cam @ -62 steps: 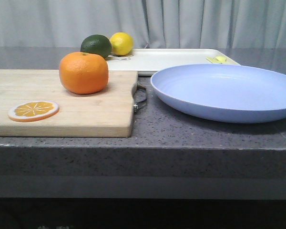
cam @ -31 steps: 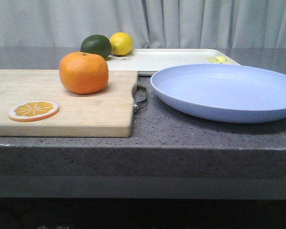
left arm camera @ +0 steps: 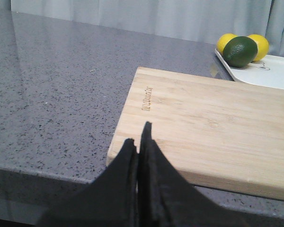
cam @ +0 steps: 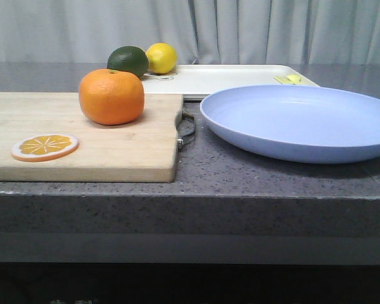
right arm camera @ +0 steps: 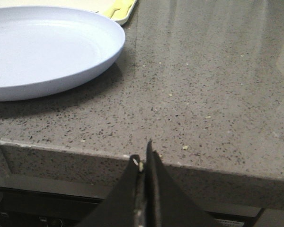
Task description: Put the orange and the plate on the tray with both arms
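Note:
The orange (cam: 111, 96) sits on the wooden cutting board (cam: 114, 145) at the left. The pale lavender-blue plate (cam: 304, 120) rests on the grey counter at the right; it also shows in the right wrist view (right arm camera: 42, 47). The cream-white tray (cam: 221, 79) lies at the back, behind both. My left gripper (left arm camera: 138, 135) is shut and empty, low before the board's near left corner. My right gripper (right arm camera: 143, 158) is shut and empty at the counter's front edge, right of the plate. Neither gripper shows in the front view.
An orange slice (cam: 44, 146) lies on the board's front left. A dark green lime (cam: 128, 61) and a yellow lemon (cam: 161, 57) sit at the tray's left end. A small yellow item (cam: 291, 78) lies on the tray's right end. A metal handle (cam: 187, 126) sticks out of the board.

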Robot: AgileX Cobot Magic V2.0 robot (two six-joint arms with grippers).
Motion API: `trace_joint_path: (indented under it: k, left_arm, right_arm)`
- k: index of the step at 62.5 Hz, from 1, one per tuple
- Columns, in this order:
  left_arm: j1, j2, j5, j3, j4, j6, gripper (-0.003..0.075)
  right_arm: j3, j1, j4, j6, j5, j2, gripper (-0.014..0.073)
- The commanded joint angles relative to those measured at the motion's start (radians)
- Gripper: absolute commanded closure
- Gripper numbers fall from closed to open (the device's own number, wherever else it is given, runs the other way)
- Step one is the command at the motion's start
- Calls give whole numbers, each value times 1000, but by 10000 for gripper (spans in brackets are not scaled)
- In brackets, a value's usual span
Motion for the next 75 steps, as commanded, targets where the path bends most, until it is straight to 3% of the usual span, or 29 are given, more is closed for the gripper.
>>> trace_joint_path:
  k: [1, 8, 20, 35, 45, 57, 66, 75]
  left_arm:
    - [2, -20, -89, 5, -1, -7, 738]
    - [2, -20, -89, 5, -1, -7, 738]
    - [2, -20, -99, 5, -1, -7, 738]
    - [2, -20, -279, -3, -1, -7, 738]
    - [2, 1, -254, -125, 1, -7, 738]
    - [2, 236, -67, -371, 29, -7, 738]
    - [2, 467, -67, -444, 29, -7, 738]
    - [2, 560, -124, -455, 29, -7, 738]
  right_arm:
    - [-5, -6, -13, 0, -71, -24, 655]
    - [-5, -6, -13, 0, -81, -24, 655]
    - [-5, -6, -13, 0, -217, -24, 655]
    - [-32, -6, -13, 0, -343, -24, 655]
    - [-205, -6, -13, 0, -207, 0, 655]
    - [-499, -6, 3, 27, 47, 232, 655]
    - [-611, -6, 20, 27, 70, 409, 655]
    - [-631, -6, 21, 27, 59, 478, 655]
